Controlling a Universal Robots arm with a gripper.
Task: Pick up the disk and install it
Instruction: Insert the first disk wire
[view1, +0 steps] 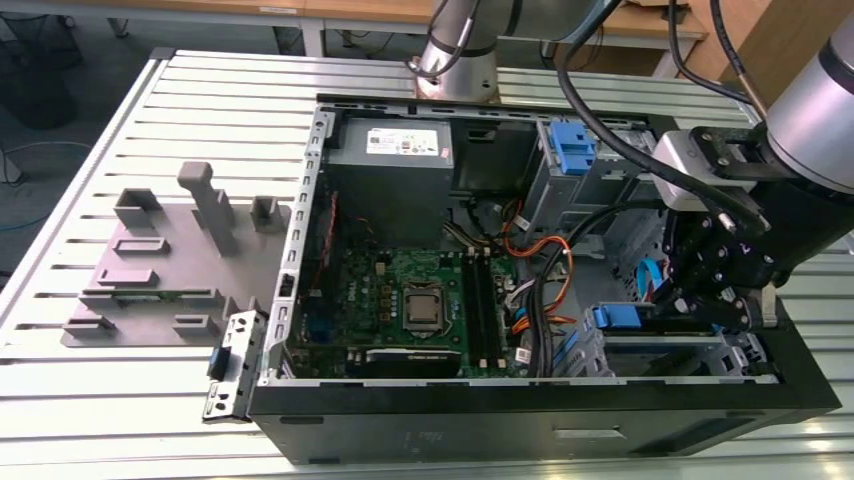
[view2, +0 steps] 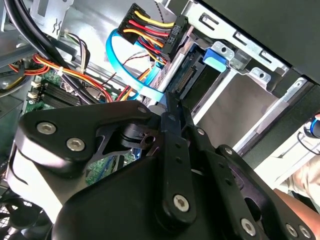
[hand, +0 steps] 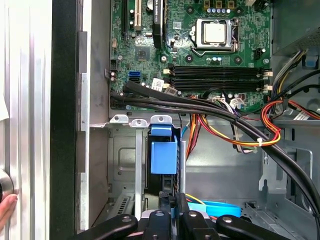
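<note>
Two jaws of the gripper (hand: 172, 200), nearly closed, pinch the end of the disk (hand: 164, 156), which sits part-way inside the drive cage (hand: 122, 160); to seat it well, I judge, keep it square to the cage and clear of the cables (hand: 230, 125) near the cage.

the table (view1: 227, 110) is made of ribbed, bare metal slats with a dull sheen. the computer case (view1: 534, 432) is coated matt black outside; its drive cage (hand: 120, 165) is left as bare grey sheet metal. smooth blue plastic is seen on the disk (hand: 163, 156). the gripper (hand: 171, 200) is finished in matt black, with bright metal screws (view2: 181, 201).
</note>
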